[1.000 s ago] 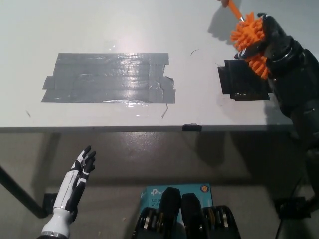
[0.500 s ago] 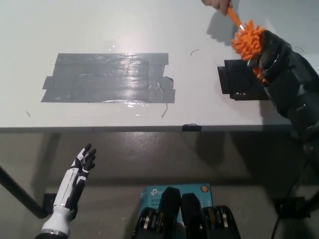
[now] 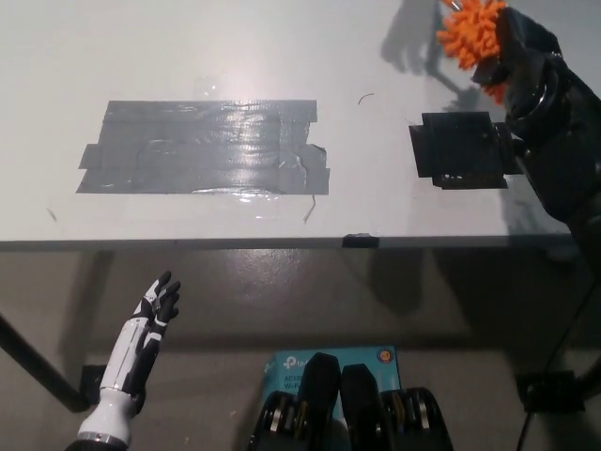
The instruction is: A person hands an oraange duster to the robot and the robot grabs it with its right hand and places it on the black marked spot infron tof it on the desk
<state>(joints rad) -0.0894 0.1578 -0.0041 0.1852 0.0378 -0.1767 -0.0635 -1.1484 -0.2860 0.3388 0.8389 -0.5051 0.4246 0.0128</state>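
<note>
The fluffy orange duster (image 3: 472,34) sits at the top right of the head view, up against the robot's black right hand (image 3: 522,58) — the fingers are wrapped around its near side, so the hand appears to grip it. The duster is held above the pale grey surface (image 3: 188,47), beyond the far edge of the black square tape mark (image 3: 460,150), not over it. The black arm runs down the right side, just covering the mark's right edge. A large patch of grey duct tape (image 3: 207,147) lies on the surface well to the left. The white left hand (image 3: 158,305) hangs below the surface edge at lower left — fingers spread, holding nothing.
</note>
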